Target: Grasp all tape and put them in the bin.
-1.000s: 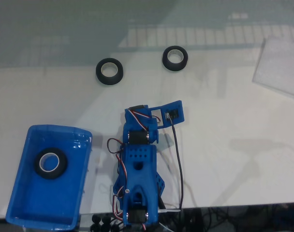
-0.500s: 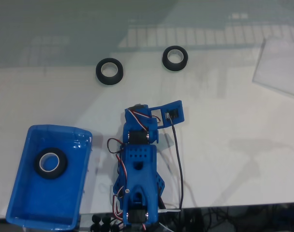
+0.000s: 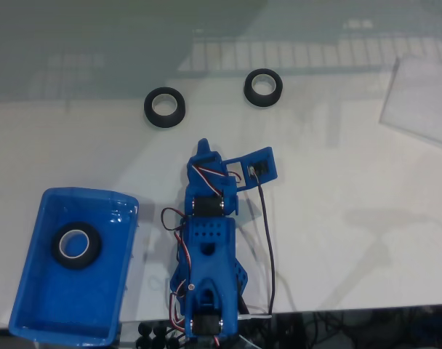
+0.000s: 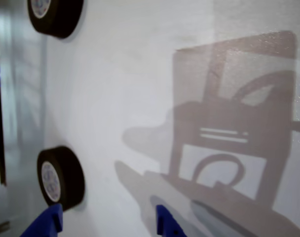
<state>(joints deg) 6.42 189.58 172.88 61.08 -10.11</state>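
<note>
Two black tape rolls with pale cores lie on the white table in the fixed view, one point(image 3: 164, 107) left of the other point(image 3: 263, 88). A third tape roll point(image 3: 74, 246) lies flat inside the blue bin point(image 3: 39, 305) at the lower left. My blue gripper point(image 3: 204, 153) points toward the two loose rolls from below, well short of them. In the wrist view my gripper point(image 4: 105, 228) is open, with bare table between its blue fingertips point(image 4: 44, 224). One roll point(image 4: 61, 177) sits just above the left fingertip, and another roll point(image 4: 54, 15) is at the top left.
A translucent sheet point(image 3: 421, 102) lies at the table's right edge. A black cable point(image 3: 268, 247) runs along the arm point(image 3: 206, 254) to the table's front edge. The bin stands left of the arm's base.
The gripper's blue tip has come into sight beyond the wrist, toward the loose rolls. The rolls and the bin have not moved.
</note>
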